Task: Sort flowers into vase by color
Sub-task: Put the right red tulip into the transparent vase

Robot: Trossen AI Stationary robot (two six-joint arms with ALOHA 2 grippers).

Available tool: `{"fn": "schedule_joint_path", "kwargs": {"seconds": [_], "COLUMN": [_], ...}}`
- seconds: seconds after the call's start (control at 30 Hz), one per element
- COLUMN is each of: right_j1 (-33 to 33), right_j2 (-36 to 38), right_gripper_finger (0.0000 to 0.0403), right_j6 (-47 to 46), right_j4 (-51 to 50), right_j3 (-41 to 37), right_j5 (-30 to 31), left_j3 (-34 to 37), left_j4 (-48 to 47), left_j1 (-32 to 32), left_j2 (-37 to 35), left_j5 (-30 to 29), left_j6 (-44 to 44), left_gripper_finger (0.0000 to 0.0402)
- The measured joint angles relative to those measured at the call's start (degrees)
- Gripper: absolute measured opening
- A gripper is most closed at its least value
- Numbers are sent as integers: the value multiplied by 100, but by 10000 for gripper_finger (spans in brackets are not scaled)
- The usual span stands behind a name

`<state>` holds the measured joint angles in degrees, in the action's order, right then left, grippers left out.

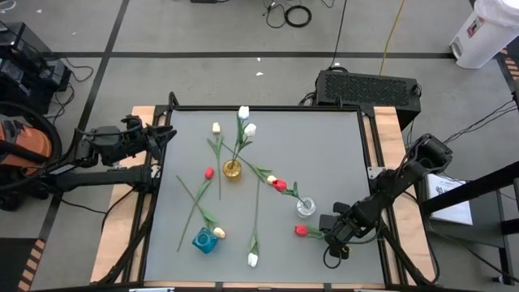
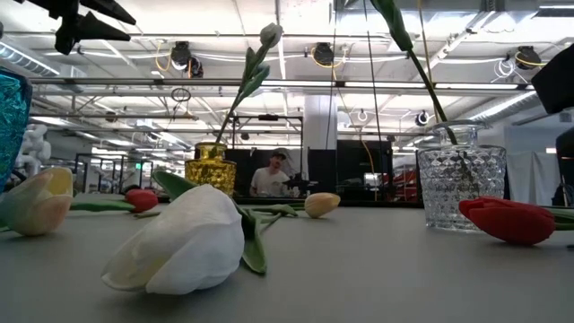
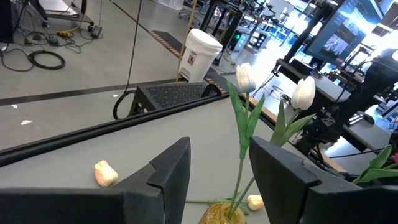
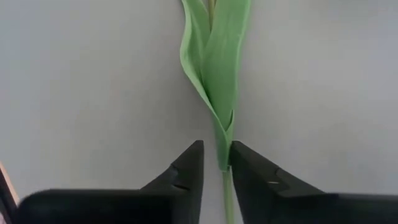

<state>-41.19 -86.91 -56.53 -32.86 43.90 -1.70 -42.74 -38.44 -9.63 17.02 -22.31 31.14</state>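
Observation:
A red tulip [image 1: 302, 231] lies near the table's near right corner, its stem running under my right gripper [image 1: 332, 233], which is closing on it. In the low view its head [image 2: 507, 220] rests on the table beside the clear glass vase [image 2: 459, 184]. That vase [image 1: 306, 207] holds one leaning red tulip [image 1: 280, 185]. A gold vase [image 1: 233, 170] holds two white tulips [image 1: 250, 130]. A blue vase [image 1: 204, 240] stands near the near edge. Loose white [image 1: 253, 259], red [image 1: 209, 173] and pale yellow [image 1: 216, 127] tulips lie flat. My left gripper [image 1: 166, 136] hovers open at the far left. My right gripper is closing on the red tulip's green stem [image 4: 224, 158] between its two fingers, just below where the leaves wrap it. The fingers come from above, pointing down, and lie across the stem. The tulip lies flat with its head [image 1: 302, 231] on the table.
Two more pale yellow heads lie on the table, one by the blue vase [image 1: 219, 233] and one near the middle [image 1: 272, 180]. A black box [image 1: 369, 85] sits beyond the far edge. Bare grey table shows at the far right [image 1: 324, 138]. A person [image 2: 273, 175] sits in the room behind.

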Motion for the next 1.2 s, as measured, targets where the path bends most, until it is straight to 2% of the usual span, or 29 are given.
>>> {"fn": "schedule_joint_path", "kwargs": {"seconds": [0.27, 0.73, 0.9, 1.2], "right_j1": [0, -2, -2, -24], "right_j2": [0, 0, 0, 24], "right_gripper_finger": [6, 1, 1, 0], "right_j6": [0, 251, 880, 1386], "right_j4": [4, 3, 9, -42], "right_j3": [0, 18, 150, 603], "right_j5": [-15, -12, -11, 33], "left_j3": [0, 0, 0, 0], "left_j4": [-2, -2, -2, 16], "left_j1": [-1, -2, -1, -1], "left_j2": [1, 2, 1, 2], "left_j5": [1, 0, 0, 1], "left_j6": [-2, -31, -33, 7], "left_gripper_finger": [171, 171, 171, 171]}}
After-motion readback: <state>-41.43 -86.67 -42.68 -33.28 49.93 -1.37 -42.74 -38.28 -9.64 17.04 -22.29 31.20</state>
